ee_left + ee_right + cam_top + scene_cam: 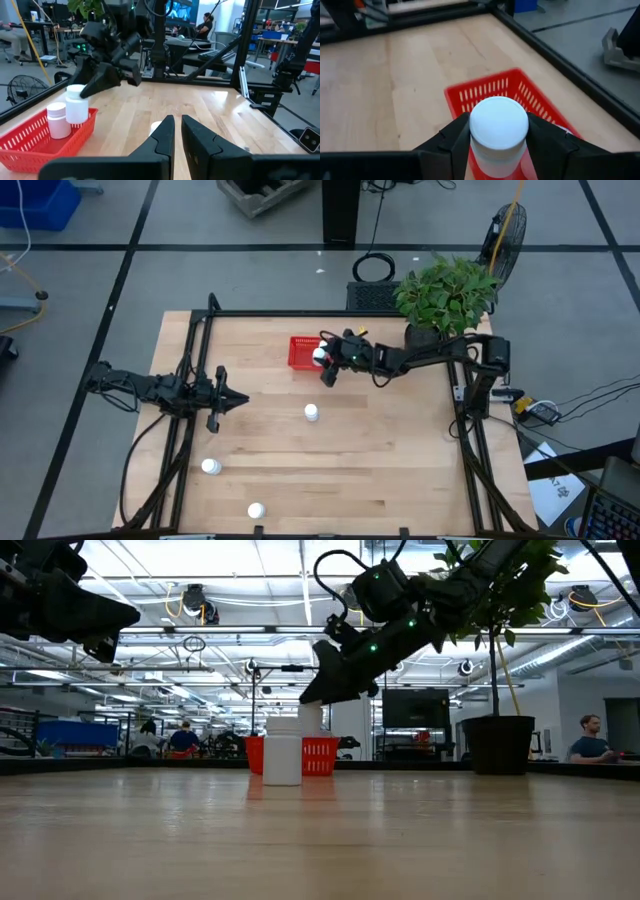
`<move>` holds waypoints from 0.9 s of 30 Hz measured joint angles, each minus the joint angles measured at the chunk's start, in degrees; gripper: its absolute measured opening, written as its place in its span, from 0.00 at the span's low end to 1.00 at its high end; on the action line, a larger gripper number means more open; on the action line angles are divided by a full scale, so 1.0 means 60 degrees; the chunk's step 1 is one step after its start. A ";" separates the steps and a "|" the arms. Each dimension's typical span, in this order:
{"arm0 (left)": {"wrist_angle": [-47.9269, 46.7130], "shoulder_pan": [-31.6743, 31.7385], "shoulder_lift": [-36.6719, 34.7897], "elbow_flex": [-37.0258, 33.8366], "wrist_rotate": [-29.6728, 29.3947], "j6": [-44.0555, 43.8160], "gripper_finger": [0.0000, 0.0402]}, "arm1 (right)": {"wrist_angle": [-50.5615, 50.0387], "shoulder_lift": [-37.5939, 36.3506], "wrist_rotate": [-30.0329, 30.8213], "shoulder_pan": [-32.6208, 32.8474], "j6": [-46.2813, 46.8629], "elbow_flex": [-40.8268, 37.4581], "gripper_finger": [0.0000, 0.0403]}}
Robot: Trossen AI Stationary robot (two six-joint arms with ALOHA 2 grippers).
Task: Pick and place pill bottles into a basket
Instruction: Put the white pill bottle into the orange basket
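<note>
Right gripper [499, 145] grasps one small white cylindrical pill bottle [498, 131] just above your bright red meshed plastic basket [496, 90], where another bottle [58, 120] stands. Your left gripper [177, 135] waits clenched over the wooden table [400, 470].

I see the red meshed basket [303, 352] holding one upright white pill bottle [58, 120]; another bottle [498, 129] hangs upright over its edge, three more [311, 413] [211, 467] [256, 510] stand well apart from the basket

Overhead looks straight down, low looks level across; both share the basket [303, 351]
</note>
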 joint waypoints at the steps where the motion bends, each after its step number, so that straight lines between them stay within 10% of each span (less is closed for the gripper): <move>1: -0.0003 0.0002 0.0000 0.0000 0.0000 0.0000 0.09 | 0.0101 0.0021 -0.0047 -0.0025 0.0008 0.0000 0.39; 27: -0.0034 0.0000 -0.0003 0.0000 0.0000 0.0000 0.09 | 0.0367 0.1292 -0.0059 -0.0387 0.0558 0.0009 0.41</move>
